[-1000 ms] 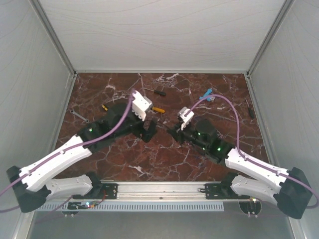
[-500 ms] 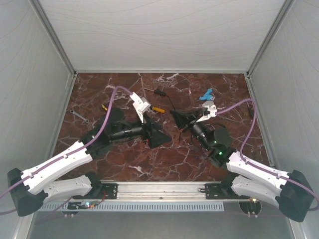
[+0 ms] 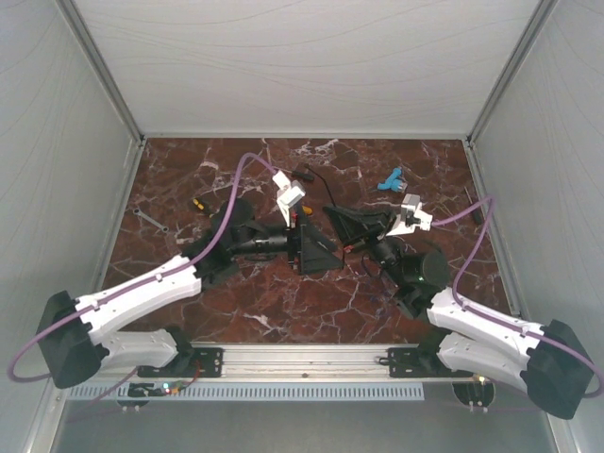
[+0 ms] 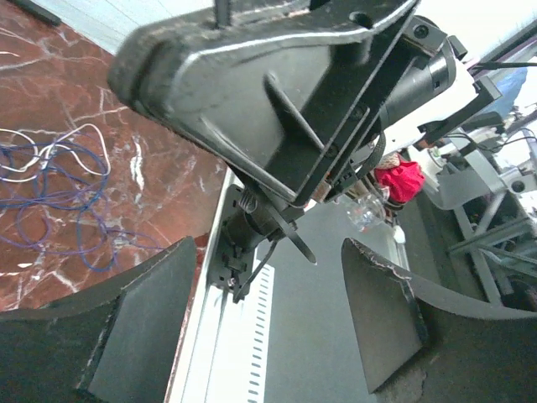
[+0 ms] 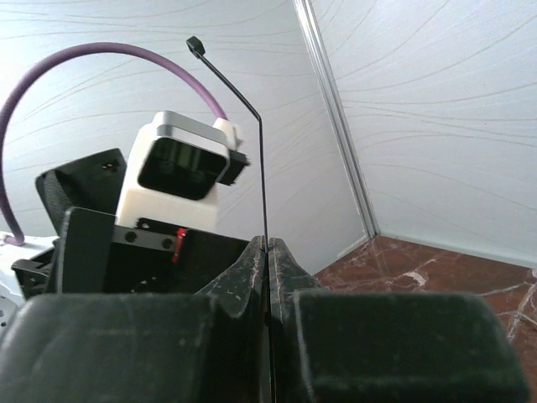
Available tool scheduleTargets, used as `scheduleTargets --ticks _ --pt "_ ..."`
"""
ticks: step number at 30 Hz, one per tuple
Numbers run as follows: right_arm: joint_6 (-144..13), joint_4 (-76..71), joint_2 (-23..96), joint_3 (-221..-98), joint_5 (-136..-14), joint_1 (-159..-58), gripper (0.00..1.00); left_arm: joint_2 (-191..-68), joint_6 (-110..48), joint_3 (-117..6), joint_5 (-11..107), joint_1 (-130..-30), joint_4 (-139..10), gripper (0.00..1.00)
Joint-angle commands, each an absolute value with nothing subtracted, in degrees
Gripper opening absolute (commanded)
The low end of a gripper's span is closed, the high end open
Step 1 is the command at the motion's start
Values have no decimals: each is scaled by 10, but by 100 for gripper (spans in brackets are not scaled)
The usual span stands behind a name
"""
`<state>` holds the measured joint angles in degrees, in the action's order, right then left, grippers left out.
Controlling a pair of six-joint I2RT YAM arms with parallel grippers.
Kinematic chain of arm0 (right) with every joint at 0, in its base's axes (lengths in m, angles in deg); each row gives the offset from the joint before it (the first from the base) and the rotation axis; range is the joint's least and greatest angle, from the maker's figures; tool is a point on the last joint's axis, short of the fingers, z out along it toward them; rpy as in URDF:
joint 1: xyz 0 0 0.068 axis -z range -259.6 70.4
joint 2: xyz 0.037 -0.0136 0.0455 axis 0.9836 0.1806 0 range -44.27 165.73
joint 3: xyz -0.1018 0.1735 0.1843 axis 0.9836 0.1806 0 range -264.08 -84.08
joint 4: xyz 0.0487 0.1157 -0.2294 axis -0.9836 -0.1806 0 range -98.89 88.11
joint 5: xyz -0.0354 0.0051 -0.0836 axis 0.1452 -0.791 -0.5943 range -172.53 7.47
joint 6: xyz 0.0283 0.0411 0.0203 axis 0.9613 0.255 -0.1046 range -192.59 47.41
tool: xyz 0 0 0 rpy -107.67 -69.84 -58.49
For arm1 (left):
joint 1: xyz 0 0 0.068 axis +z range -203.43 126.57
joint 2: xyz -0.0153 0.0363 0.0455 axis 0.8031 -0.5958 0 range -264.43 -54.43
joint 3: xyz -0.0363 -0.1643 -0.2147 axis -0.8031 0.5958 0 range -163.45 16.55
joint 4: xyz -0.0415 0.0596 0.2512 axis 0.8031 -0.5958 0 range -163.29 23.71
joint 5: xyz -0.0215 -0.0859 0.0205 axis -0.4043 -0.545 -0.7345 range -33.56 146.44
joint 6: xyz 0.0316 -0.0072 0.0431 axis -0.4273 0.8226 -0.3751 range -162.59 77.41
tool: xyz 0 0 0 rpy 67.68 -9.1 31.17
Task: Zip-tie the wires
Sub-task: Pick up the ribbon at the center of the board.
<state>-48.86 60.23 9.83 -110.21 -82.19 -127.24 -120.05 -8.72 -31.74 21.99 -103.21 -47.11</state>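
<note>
The wires [image 4: 52, 195] are a loose bundle of hair-thin blue-purple loops on the marble, at the left of the left wrist view. I cannot make them out in the top view. My right gripper [image 5: 268, 248] is shut on a thin black zip tie [image 5: 261, 159], which rises from the jaws and bends left to its head. In the top view this gripper [image 3: 338, 219] points left, facing my left gripper [image 3: 321, 253]. My left gripper [image 4: 264, 323] is open and empty. The right gripper's body [image 4: 252, 109] hangs just beyond it, with the tie's pointed tail [image 4: 295, 242] sticking down.
An orange-handled screwdriver [image 3: 197, 203] and a small wrench [image 3: 149, 220] lie at the left. A blue object [image 3: 390, 176] and a dark tool [image 3: 476, 209] lie at the right. White walls enclose the table on three sides. The rail [image 4: 220, 336] runs along the near edge.
My left gripper has moved right towards the middle and turned. My right gripper has lifted, turned left and now faces it closely, with the zip tie standing up from it.
</note>
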Motion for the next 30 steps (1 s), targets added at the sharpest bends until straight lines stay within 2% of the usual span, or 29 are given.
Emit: scheduleTargets --ticks 1,4,9,13,14,16,17,20,21,23,24,25,27,30 --pt "-484 676 94 -1088 -814 -1276 0 -1230 -46 -337 174 -1033 -374 69" --pt "-491 678 91 -1087 -812 -1276 0 -1248 -34 -344 163 -1033 -357 64" --pt "-500 680 89 -1084 -811 -1276 0 -1268 -15 -349 145 -1033 -326 45" --pt "-503 686 91 -1080 -811 -1276 0 -1282 -2 -356 132 -1033 -309 35" --pt "-503 689 92 -1079 -810 -1276 0 -1286 0 -358 129 -1033 -305 28" --pt "-505 692 91 -1076 -811 -1276 0 -1291 3 -362 128 -1033 -302 6" --pt "-507 693 90 -1074 -810 -1276 0 -1293 5 -363 128 -1033 -302 0" --pt "-512 680 78 -1070 -812 -1276 0 -1291 6 -362 128 -1033 -310 0" --pt "-514 662 69 -1069 -814 -1275 5 -1288 3 -362 133 -1033 -323 0" --pt "-518 587 39 -1078 -819 -1275 43 -1280 -19 -369 144 -1033 -376 0" --pt "-529 530 22 -1091 -816 -1275 59 -1275 -33 -375 148 -1033 -407 0" --pt "-544 469 3 -1107 -809 -1275 68 -1270 -48 -380 153 -1033 -439 0" --pt "-591 368 -24 -1134 -799 -1275 75 -1260 -82 -392 159 -1033 -500 0" --pt "-637 286 -66 -1149 -795 -1275 76 -1242 -108 -395 165 -1032 -558 0"
